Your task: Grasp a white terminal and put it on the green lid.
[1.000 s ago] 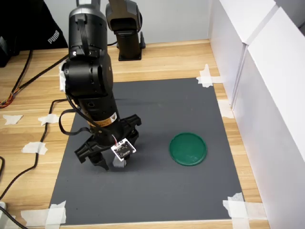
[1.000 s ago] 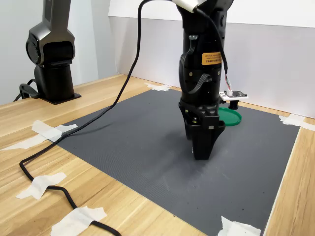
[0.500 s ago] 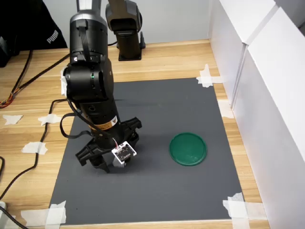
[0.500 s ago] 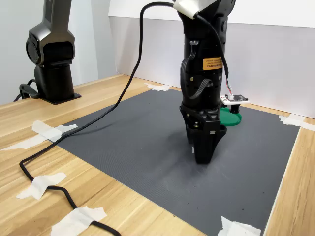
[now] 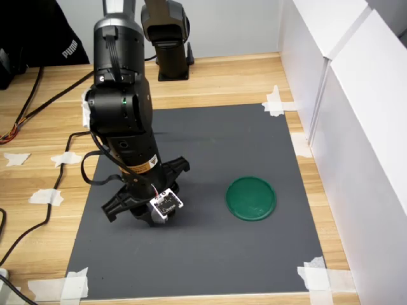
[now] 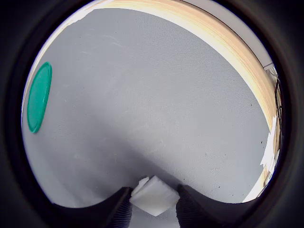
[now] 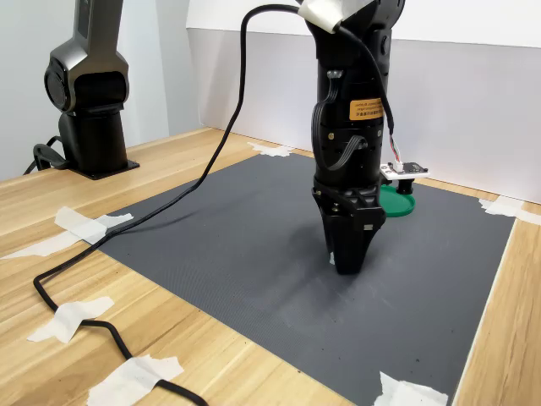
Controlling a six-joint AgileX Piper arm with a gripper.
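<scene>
A dark grey mat [image 5: 210,190] lay taped to a wooden table [image 5: 229,79] beside white walls [image 5: 356,127]. The gripper [image 6: 153,209] pressed its jaws against the white terminal [image 6: 153,195], well apart from the green lid [image 5: 251,198].

First exterior view: placed high, looking steeply down on the whole dark mat [image 5: 210,190], with the arm's base [image 5: 168,44] at the far edge and white panels [image 5: 356,127] on the first exterior view's right.

Second exterior view: set low, near table height, looking across the mat [image 7: 254,237] from a corner, closer to the arm.

Wrist view: very near the mat [image 6: 142,95], framed by a dark round border.

Shared by all three: the mat and the green lid [image 5: 251,197] [image 6: 38,97] [image 7: 396,203].
</scene>
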